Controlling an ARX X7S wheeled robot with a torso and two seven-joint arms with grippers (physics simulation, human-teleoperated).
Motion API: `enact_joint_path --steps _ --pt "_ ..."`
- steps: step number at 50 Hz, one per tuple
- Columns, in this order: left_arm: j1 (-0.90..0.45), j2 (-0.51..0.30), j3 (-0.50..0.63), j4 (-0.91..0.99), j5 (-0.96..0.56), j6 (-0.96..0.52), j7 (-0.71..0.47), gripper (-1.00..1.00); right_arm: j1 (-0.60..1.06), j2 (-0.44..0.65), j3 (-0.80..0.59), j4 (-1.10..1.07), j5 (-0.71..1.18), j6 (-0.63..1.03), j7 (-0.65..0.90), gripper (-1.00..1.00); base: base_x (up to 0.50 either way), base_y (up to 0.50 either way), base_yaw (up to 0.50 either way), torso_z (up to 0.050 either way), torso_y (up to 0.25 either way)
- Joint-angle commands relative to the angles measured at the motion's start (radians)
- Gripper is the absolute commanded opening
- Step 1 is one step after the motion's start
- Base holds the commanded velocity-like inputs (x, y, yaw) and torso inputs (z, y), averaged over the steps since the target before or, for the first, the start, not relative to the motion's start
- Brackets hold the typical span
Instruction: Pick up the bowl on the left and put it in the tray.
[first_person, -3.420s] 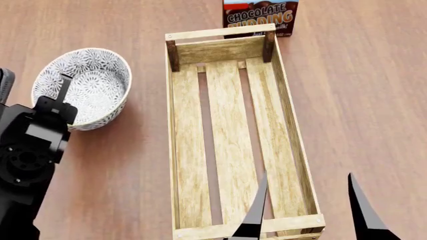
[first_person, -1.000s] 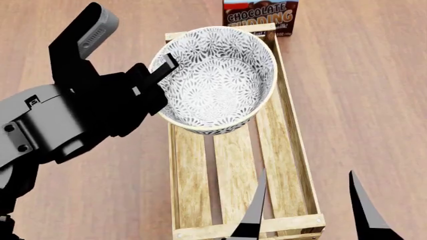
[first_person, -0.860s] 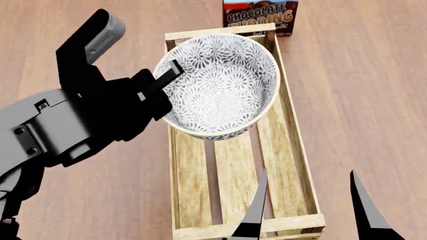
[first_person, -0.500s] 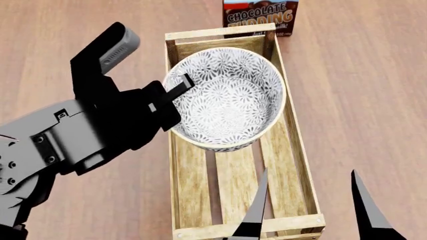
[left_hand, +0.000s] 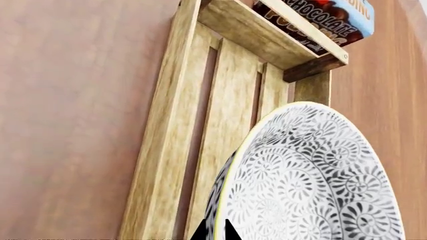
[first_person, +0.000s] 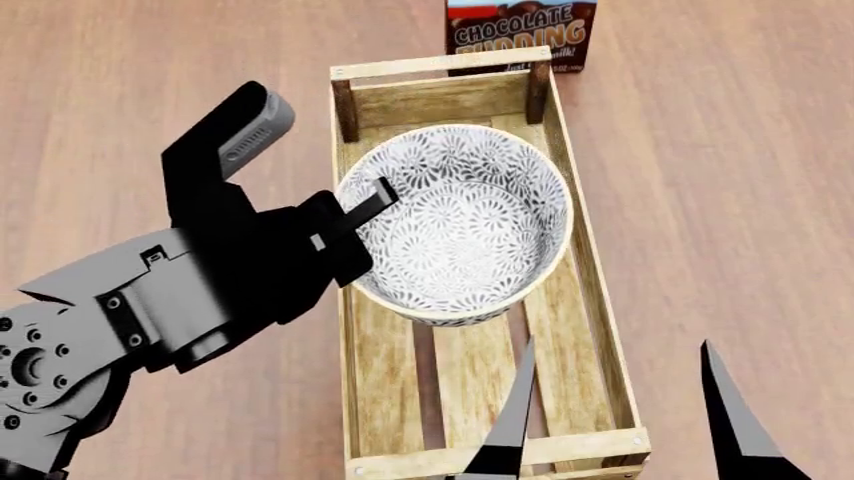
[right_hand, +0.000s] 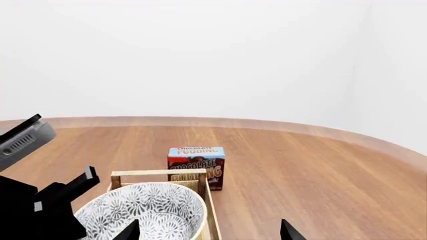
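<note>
Head view: left hand (first_person: 358, 215) pinches the near-left rim of the floral bowl (first_person: 461, 225), held within the far half of the slatted wooden tray (first_person: 583, 290) on the table (first_person: 721, 200), while right hand (first_person: 617, 410) hangs spread at the tray's near end.

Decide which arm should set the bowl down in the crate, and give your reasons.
Left. Its gripper pinches the bowl rim over the crate; the right gripper hangs open and empty nearby.
</note>
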Motion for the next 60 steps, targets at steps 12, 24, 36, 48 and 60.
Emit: enact_joint_path --steps 12,24,36,48,60 --pt "-0.018 0.014 0.049 -0.081 -0.016 0.07 0.072 -1.0 -0.002 0.006 0.0 0.0 0.005 -0.004 0.007 1.0 0.0 0.0 0.0 0.0 0.001" --pt "-0.052 0.023 0.108 -0.149 -0.021 0.107 0.111 -1.0 -0.004 0.011 0.008 -0.002 0.012 -0.007 0.011 1.0 0.0 0.0 0.0 0.0 0.0" --pt "-0.08 0.024 0.164 -0.199 -0.05 0.137 0.129 -1.0 -0.002 0.014 0.011 -0.005 0.018 -0.005 0.014 1.0 0.0 0.0 0.0 0.0 0.0" --pt "-0.096 0.023 0.211 -0.244 -0.067 0.165 0.159 -1.0 -0.005 0.018 0.01 -0.002 0.018 -0.011 0.017 1.0 0.0 0.0 0.0 0.001 0.001" --pt "-0.099 0.022 0.25 -0.29 -0.076 0.191 0.19 -1.0 -0.005 0.018 0.017 -0.008 0.033 -0.018 0.018 1.0 0.0 0.0 0.0 0.0 0.0"
